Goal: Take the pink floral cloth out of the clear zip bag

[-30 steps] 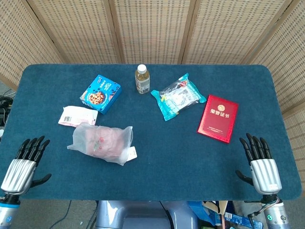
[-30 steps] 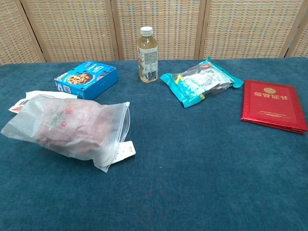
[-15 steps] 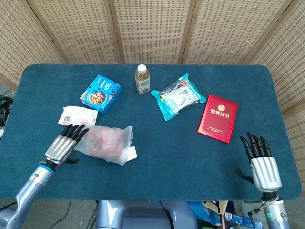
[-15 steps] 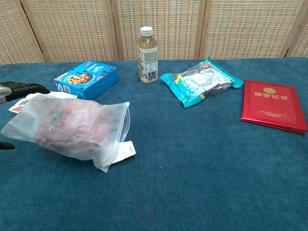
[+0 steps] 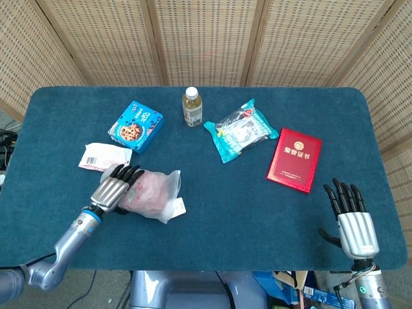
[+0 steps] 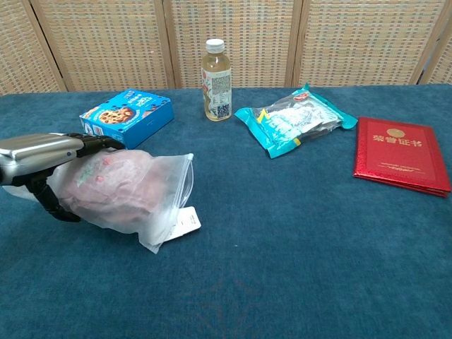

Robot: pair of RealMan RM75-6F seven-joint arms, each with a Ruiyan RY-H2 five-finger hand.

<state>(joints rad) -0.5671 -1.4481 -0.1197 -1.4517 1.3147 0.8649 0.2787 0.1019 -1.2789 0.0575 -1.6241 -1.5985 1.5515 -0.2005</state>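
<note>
The clear zip bag (image 5: 158, 193) (image 6: 152, 205) lies at the table's front left, its zip mouth facing right. The pink floral cloth (image 5: 145, 188) (image 6: 113, 183) sits bunched inside it. My left hand (image 5: 116, 190) (image 6: 42, 159) grips the bag's closed left end, fingers laid over the top and thumb down the near side. A white tag (image 5: 179, 206) (image 6: 187, 220) pokes out by the bag's mouth. My right hand (image 5: 354, 222) hovers at the front right edge, fingers spread, holding nothing; the chest view does not show it.
Behind the bag lie a blue cookie box (image 5: 136, 126) (image 6: 127, 115) and a white-pink packet (image 5: 102, 156). A drink bottle (image 5: 191, 107) (image 6: 218, 80) stands at the back middle, with a teal snack pack (image 5: 239, 131) (image 6: 293, 120) and a red booklet (image 5: 295, 159) (image 6: 402, 154) to the right.
My left hand has travelled from the front left edge onto the bag's closed end and squeezed it inward. The right hand has stayed where it was.
</note>
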